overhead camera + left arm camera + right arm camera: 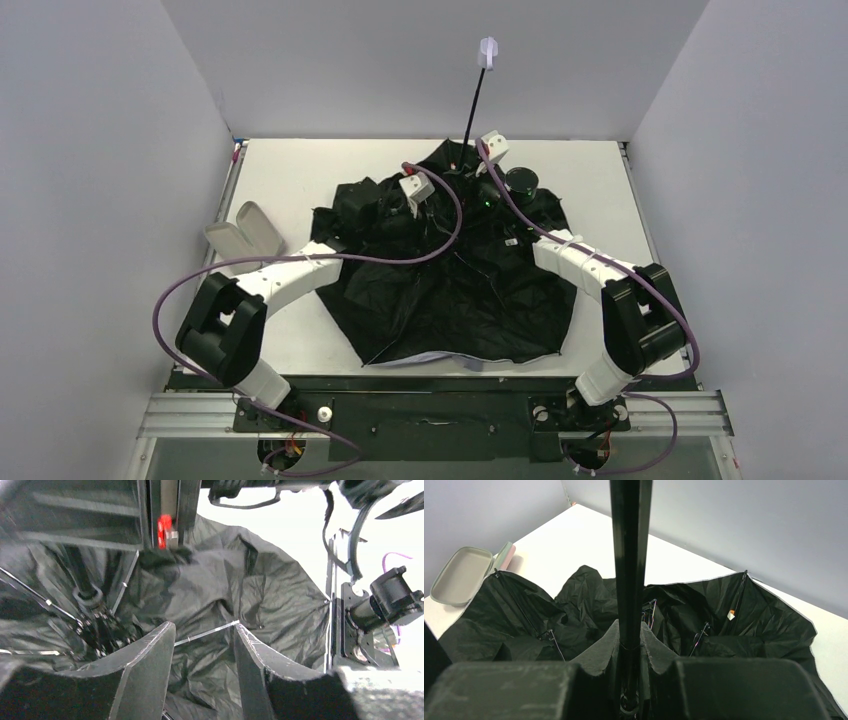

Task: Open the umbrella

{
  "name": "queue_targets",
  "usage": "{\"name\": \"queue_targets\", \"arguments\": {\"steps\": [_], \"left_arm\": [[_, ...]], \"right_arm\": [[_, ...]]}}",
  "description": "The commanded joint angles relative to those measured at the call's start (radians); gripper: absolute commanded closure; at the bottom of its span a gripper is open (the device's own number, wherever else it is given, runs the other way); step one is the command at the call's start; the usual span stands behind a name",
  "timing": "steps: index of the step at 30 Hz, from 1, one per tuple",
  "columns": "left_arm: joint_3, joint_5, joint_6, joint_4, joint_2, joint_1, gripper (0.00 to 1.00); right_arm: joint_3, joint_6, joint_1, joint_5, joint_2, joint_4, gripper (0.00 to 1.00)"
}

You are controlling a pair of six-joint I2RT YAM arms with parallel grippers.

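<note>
Black canopy of umbrella [460,290] lies half-spread, inner side up, on table [300,170]; R gripper [629,635] clamped on shaft [630,555] to hold it steady, prob. so L gripper [204,630], jaws partly open above ribs [125,582], can work the fabric open.

Left arm [290,270] extended forward and inward, left gripper [205,630] nearly level, fingers parted, right arm [580,262] extended forward and inward, right gripper [630,630] clamped on umbrella [630,555] shaft, wrists near each other.
</note>
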Motion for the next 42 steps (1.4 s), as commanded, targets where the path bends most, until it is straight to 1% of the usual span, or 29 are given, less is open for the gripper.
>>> {"name": "queue_targets", "arguments": {"steps": [1, 2, 6, 10, 13, 15, 16, 18, 20, 21, 22, 23, 24, 25, 26, 27, 29, 31, 34, 36, 37, 38, 39, 40, 41, 42], "left_arm": [[-0.058, -0.004, -0.049, -0.073, 0.044, -0.007, 0.58], [-0.071, -0.009, -0.049, -0.083, 0.051, -0.002, 0.60], [-0.161, -0.029, -0.063, -0.151, 0.088, 0.021, 0.64], [-0.200, -0.057, -0.143, -0.222, 0.125, 0.056, 0.67], [-0.186, -0.098, -0.213, -0.271, 0.155, 0.083, 0.68], [-0.162, -0.100, -0.214, -0.275, 0.161, 0.094, 0.67], [-0.163, -0.077, -0.214, -0.258, 0.146, 0.098, 0.66], [-0.182, -0.020, -0.219, -0.151, 0.089, 0.115, 0.62], [-0.191, 0.014, -0.227, -0.016, 0.031, 0.127, 0.56], [-0.189, 0.021, -0.229, -0.002, 0.015, 0.132, 0.50], [-0.173, 0.025, -0.232, 0.014, -0.005, 0.134, 0.47], [-0.151, 0.032, -0.235, 0.015, -0.016, 0.141, 0.43], [-0.139, 0.031, -0.237, 0.007, -0.019, 0.145, 0.42], [-0.121, 0.024, -0.238, 0.002, -0.024, 0.154, 0.41], [-0.116, 0.020, -0.239, -0.001, -0.025, 0.164, 0.40], [-0.111, 0.011, -0.241, 0.000, -0.028, 0.171, 0.39], [-0.106, -0.007, -0.248, 0.007, -0.030, 0.196, 0.39], [-0.103, -0.026, -0.278, 0.016, -0.022, 0.229, 0.39], [-0.082, -0.065, -0.318, 0.017, 0.004, 0.264, 0.40], [-0.059, -0.096, -0.307, -0.007, 0.029, 0.265, 0.41], [-0.045, -0.117, -0.308, -0.013, 0.050, 0.264, 0.41], [-0.032, -0.133, -0.318, -0.020, 0.063, 0.263, 0.43], [-0.025, -0.140, -0.324, -0.031, 0.089, 0.263, 0.43], [-0.010, -0.146, -0.334, -0.038, 0.104, 0.263, 0.45], [-0.004, -0.146, -0.338, -0.047, 0.134, 0.263, 0.46], [0.005, -0.148, -0.345, -0.050, 0.146, 0.262, 0.47]], "right_arm": [[0.026, 0.007, -0.001, -0.017, -0.016, 0.127, 1.00], [0.026, 0.006, -0.001, -0.019, -0.017, 0.127, 1.00], [0.030, 0.007, -0.009, -0.023, -0.025, 0.123, 1.00], [0.043, 0.010, -0.017, -0.027, -0.032, 0.114, 1.00], [0.046, 0.014, -0.019, -0.031, -0.034, 0.111, 1.00], [0.042, 0.021, -0.018, -0.035, -0.032, 0.111, 1.00], [0.040, 0.025, -0.017, -0.037, -0.031, 0.112, 1.00], [0.032, 0.027, -0.011, -0.044, -0.033, 0.109, 1.00], [0.029, 0.027, -0.008, -0.060, -0.034, 0.094, 1.00], [0.034, 0.027, -0.006, -0.079, -0.033, 0.074, 1.00], [0.042, 0.026, -0.007, -0.104, -0.032, 0.061, 0.86], [0.046, 0.027, -0.007, -0.113, -0.031, 0.027, 0.64], [0.049, 0.025, -0.007, -0.127, -0.036, 0.011, 0.56], [0.049, 0.022, -0.007, -0.132, -0.039, -0.021, 0.46], [0.048, 0.018, -0.011, -0.145, -0.047, -0.036, 0.42], [0.047, 0.018, -0.014, -0.151, -0.058, -0.071, 0.36], [0.050, 0.033, -0.032, -0.171, -0.083, -0.143, 0.29], [0.044, 0.047, -0.057, -0.191, -0.119, -0.224, 0.27], [0.005, 0.069, -0.105, -0.204, -0.177, -0.344, 0.27], [-0.031, 0.118, -0.137, -0.196, -0.213, -0.365, 0.32], [-0.041, 0.150, -0.154, -0.191, -0.226, -0.369, 0.36], [-0.056, 0.163, -0.159, -0.172, -0.228, -0.378, 0.43], [-0.059, 0.182, -0.164, -0.148, -0.222, -0.385, 0.47], [-0.054, 0.188, -0.165, -0.140, -0.212, -0.409, 0.55], [-0.032, 0.204, -0.166, -0.134, -0.180, -0.433, 0.59], [-0.019, 0.217, -0.166, -0.133, -0.163, -0.457, 0.67]]}}
